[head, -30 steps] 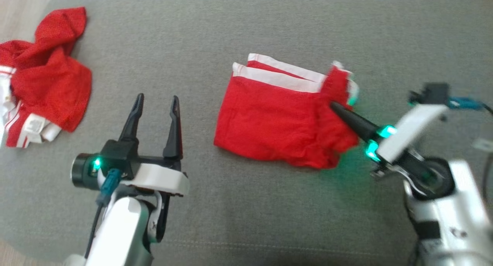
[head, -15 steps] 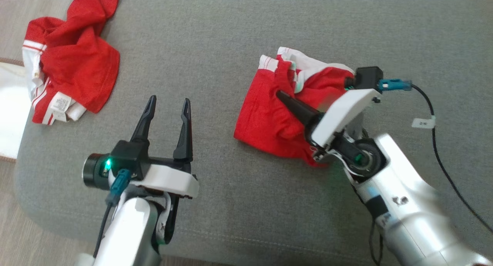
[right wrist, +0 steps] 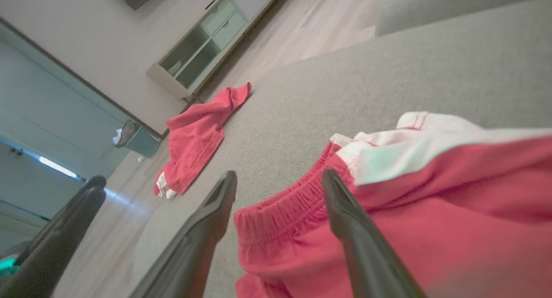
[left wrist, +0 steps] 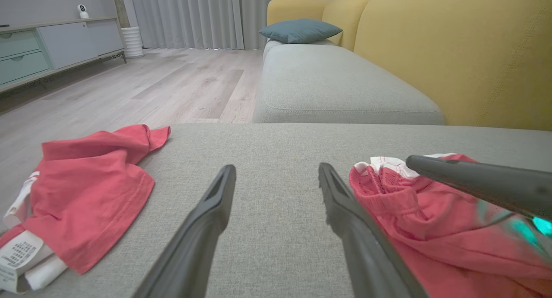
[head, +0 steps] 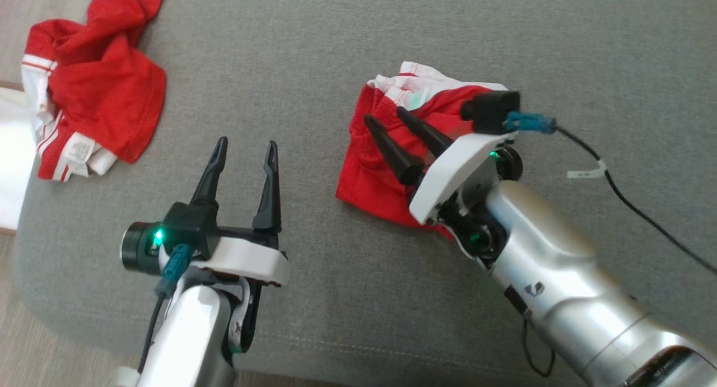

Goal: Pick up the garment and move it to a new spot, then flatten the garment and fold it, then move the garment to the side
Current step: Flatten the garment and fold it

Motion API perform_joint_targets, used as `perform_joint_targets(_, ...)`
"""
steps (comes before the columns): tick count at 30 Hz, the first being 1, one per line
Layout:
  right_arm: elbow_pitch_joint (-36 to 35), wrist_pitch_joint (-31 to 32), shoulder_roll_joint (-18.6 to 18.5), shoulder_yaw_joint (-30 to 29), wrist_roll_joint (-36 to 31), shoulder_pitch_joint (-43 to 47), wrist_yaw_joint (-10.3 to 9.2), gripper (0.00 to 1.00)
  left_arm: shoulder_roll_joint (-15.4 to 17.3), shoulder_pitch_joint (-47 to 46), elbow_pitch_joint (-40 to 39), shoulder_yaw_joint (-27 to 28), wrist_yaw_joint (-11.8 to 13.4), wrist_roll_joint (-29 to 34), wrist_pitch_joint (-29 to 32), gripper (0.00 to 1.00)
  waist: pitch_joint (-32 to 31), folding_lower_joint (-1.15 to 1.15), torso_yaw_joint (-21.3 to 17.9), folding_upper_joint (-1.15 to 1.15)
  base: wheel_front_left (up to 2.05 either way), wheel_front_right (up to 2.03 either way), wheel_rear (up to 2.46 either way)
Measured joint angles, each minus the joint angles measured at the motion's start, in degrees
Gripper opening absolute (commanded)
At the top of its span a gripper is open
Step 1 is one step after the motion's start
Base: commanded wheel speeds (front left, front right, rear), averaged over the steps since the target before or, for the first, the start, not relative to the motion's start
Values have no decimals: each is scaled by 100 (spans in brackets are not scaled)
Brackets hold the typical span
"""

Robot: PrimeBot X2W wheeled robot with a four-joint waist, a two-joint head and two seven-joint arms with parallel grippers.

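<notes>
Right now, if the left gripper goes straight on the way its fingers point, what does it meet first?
Probably nothing: the left gripper points along bare grey cushion, passing between the crumpled red garment at left and the red shorts at right. Its height above the cushion is unclear.

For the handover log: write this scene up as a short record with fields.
surface: grey cushion
task item: shorts, red with white trim, bunched, right of centre
other item: crumpled garment, red, at the cushion's far left edge
left: left hand, open, empty, over bare cushion
right: right hand, open, fingers over the shorts, gripping nothing
</notes>
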Motion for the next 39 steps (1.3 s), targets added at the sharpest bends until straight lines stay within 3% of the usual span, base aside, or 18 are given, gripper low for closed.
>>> perform_joint_targets(4, -89, -806, -198, 423, -898, -89, 0, 100, -7, 1, 34, 88, 1, 31, -1, 100, -51, 0, -109, 0, 0, 0, 0)
perform_joint_targets(7, -115, -1406, -469, 346, -1750, -116, 1, 100, -4, 8, 60, 122, 8, 49, 0, 100, -121, 0, -209, 0, 0, 0, 0)
perform_joint_targets(12, -471, -1641, -857, -802, -2789, 147, 0, 100, 4, 32, 58, 166, 14, 52, -1, 100, -233, 0, -412, 0, 0, 0, 0)
perform_joint_targets(16, -1069, -1674, -971, -1835, -3429, 1031, 1, 100, 36, 58, 57, 288, 18, 51, -1, 100, -308, 0, -567, 0, 0, 0, 0)
perform_joint_targets(24, -2584, -1235, -669, -3511, -4163, 2952, 0, 100, 162, 318, 59, 408, 109, 51, 0, 100, -558, 0, -759, 0, 0, 0, 0)
perform_joint_targets(30, -3524, -735, -225, -3906, -4411, 3877, 0, 100, 241, 516, 82, 454, 114, 49, 1, 100, -822, 0, -879, 0, 0, 0, 0)
perform_joint_targets(39, -4224, -332, -3, -4147, -4524, 4571, 1, 100, 360, 925, 82, 441, 157, 42, 68, 100, -1199, 0, -1016, 0, 0, 0, 0)
